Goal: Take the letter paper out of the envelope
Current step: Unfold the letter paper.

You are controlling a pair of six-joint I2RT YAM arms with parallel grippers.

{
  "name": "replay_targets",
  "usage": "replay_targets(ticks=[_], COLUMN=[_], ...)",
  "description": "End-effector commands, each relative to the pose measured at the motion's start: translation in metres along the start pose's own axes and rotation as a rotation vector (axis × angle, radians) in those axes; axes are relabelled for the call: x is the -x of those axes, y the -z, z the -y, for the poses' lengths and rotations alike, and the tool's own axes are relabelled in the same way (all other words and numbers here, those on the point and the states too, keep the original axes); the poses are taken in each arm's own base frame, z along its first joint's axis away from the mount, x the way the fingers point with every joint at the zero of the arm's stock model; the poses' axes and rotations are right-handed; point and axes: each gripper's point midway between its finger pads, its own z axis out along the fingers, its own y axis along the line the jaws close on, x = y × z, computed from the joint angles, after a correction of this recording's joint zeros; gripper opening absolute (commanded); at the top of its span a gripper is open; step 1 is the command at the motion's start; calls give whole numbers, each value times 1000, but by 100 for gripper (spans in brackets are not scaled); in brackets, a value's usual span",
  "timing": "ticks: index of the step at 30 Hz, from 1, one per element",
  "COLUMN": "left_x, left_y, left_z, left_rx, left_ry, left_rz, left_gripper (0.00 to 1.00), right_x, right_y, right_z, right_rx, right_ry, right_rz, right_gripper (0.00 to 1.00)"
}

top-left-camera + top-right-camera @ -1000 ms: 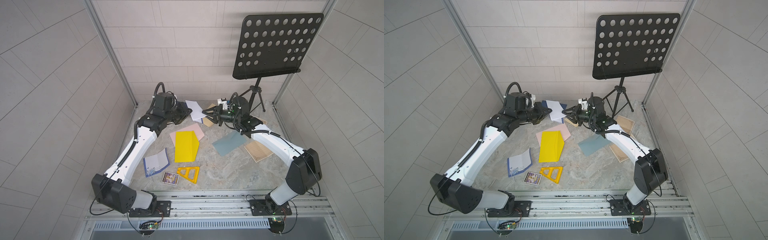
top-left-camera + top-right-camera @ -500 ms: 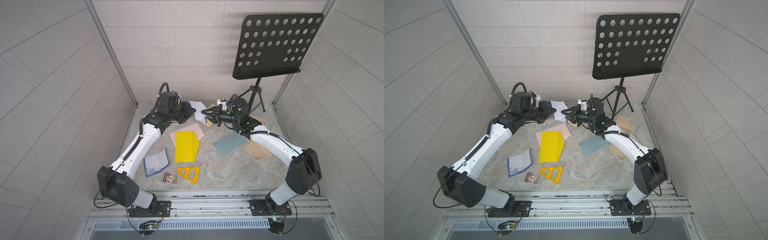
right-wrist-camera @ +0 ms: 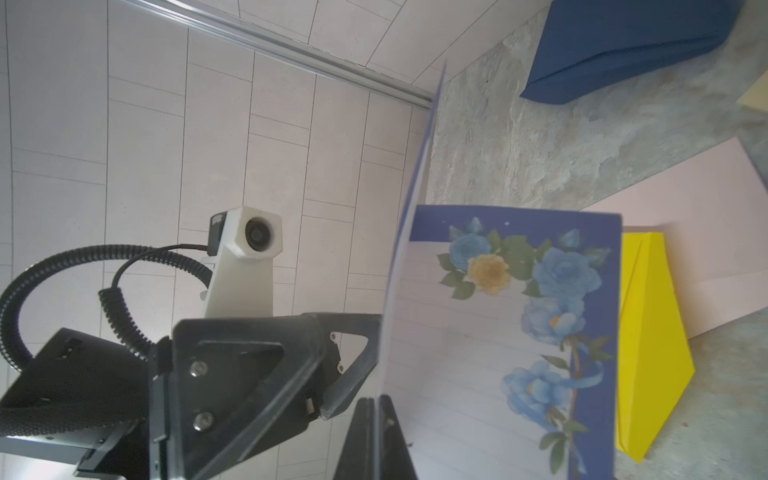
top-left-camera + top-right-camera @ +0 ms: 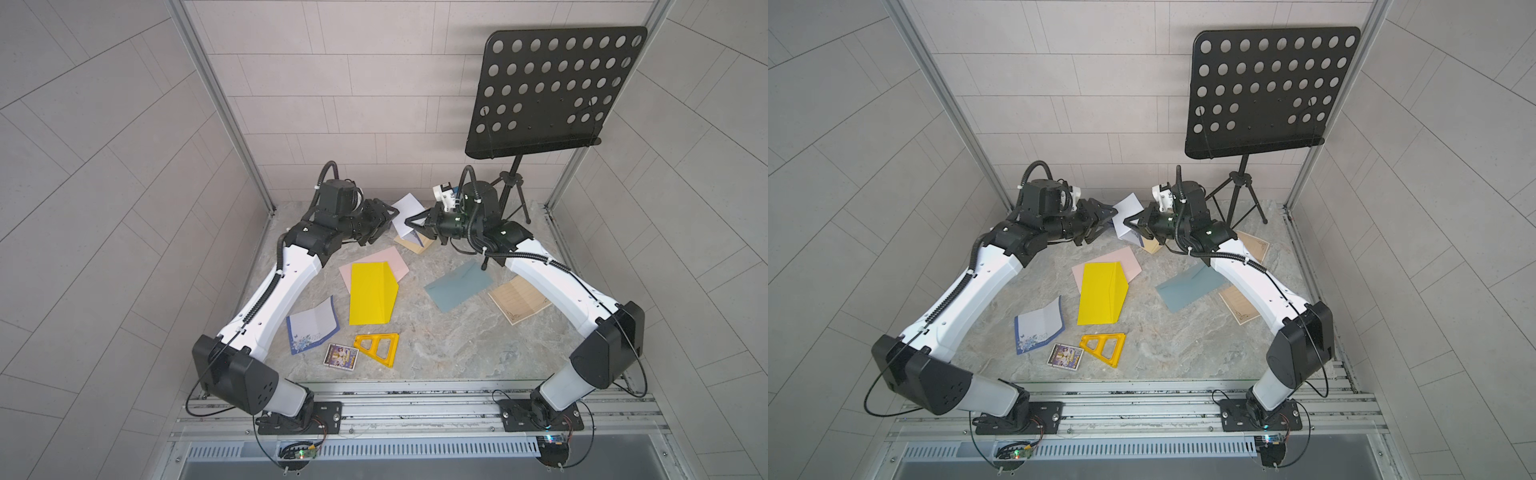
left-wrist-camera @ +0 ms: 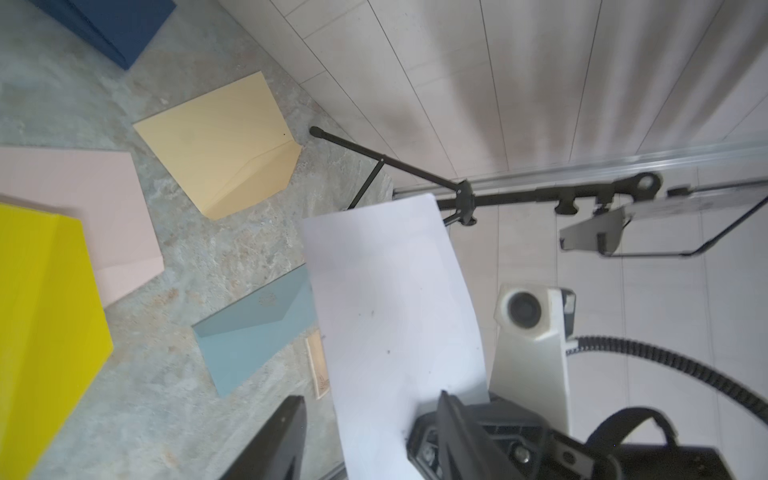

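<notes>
We judge the drawing-out step done. The letter paper [image 4: 409, 212] is lifted off the surface [image 4: 436, 345], above its far edge about midway between the two far corners, and no envelope is around it. A dark blue envelope [image 5: 104, 29] lies flat on the surface close by. We take it for the one the sheet came from, though nothing here proves that.

The right hand [image 4: 410, 224] is closed on the sheet's lower edge; in the right wrist view its fingers [image 3: 390, 436] pinch the paper between them. The sheet is folded, with the flowered face turned toward the right wrist camera.

The left hand [image 4: 386, 225] stands wide, one jaw on each side of the sheet and holding nothing. We cannot tell whether one fingertip brushes the paper.

So the step in hand looks like passing the sheet over to the right arm. Next, we think the left hand must back straight away without catching the limp paper. The right arm can then carry the sheet to a bare patch of the surface and lay it flat, clear of the dark blue envelope.
</notes>
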Motion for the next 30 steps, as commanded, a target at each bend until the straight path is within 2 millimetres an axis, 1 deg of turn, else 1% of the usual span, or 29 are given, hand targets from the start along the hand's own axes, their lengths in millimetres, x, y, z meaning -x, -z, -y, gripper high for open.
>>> replay_targets(ticks=[1, 2, 3, 6, 9, 11, 14, 16, 18, 25, 28, 30], left_x=[8, 11, 13, 19, 16, 11, 3, -4, -12, -27, -32, -36], left_y=[29, 36, 42, 55, 59, 59, 56, 52, 49, 45, 43, 42], left_z=[-3, -6, -7, -11, -15, -17, -18, -18, -17, -12, -8, -10], left_rx=[102, 118, 117, 101, 95, 91, 66, 55, 44, 3, -22, -25], left_ry=[39, 66, 98, 203, 285, 327, 360, 371, 377, 384, 371, 367], left_rz=[68, 88, 98, 108, 67, 41, -1, -47, -98, -197, -231, -248], left_gripper=[79, 95, 99, 100, 100, 100, 100, 98, 97, 93, 86, 81], right_x=[-18, -21, -25, -35, -36, -41, -52, -54, -57, -67, -69, -70], right_y=[17, 21, 23, 30, 36, 39, 40, 41, 40, 36, 34, 33], right_z=[25, 27, 28, 32, 31, 21, 8, 3, 2, -1, -1, -3], right_rx=[-210, -252, -280, -349, -397, -410, -369, -354, -347, -337, -329, -319], right_ry=[378, 482, 578, 836, 1049, 1209, 1400, 1467, 1515, 1675, 1688, 1692], right_rz=[-66, -76, -90, -94, -35, 7, 67, 99, 86, 61, 42, 44], right_gripper=[0, 0, 0, 0, 0, 0, 0, 0, 0, 0, 0, 0])
